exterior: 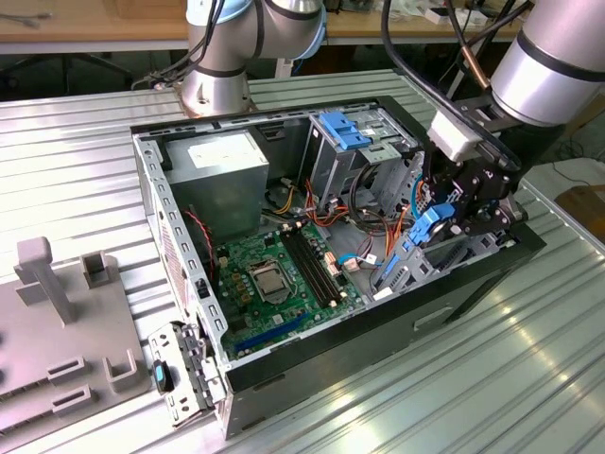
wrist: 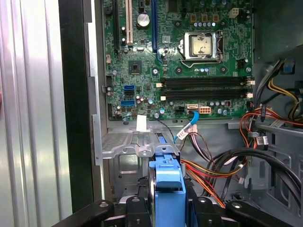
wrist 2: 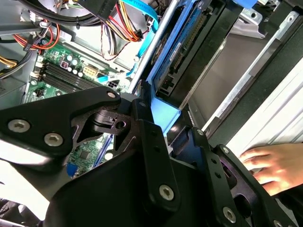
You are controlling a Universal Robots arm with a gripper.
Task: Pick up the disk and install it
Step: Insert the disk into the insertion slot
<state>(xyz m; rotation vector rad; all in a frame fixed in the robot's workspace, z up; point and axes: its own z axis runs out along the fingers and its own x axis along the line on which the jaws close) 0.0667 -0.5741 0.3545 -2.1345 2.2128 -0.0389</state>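
Note:
The disk (exterior: 423,235), a dark drive in a bright blue carrier, hangs tilted over the drive bay at the end of the open computer case (exterior: 176,248) on the exterior view's right. My gripper (exterior: 442,219) is shut on it from above. In the first wrist view the blue carrier (wrist: 168,182) sits clamped between my black fingers (wrist: 201,210), just above a grey metal bay bracket (wrist: 123,146). In the second wrist view the disk (wrist 2: 189,49) slants down toward the case's side wall.
Inside the case lie a green motherboard (exterior: 274,274), a grey power supply (exterior: 227,168), a drive cage with a blue latch (exterior: 345,132) and loose orange and red cables (wrist: 213,165). A person's hand (wrist 2: 267,163) rests beside the case. A grey fixture (exterior: 57,322) stands on the exterior view's left.

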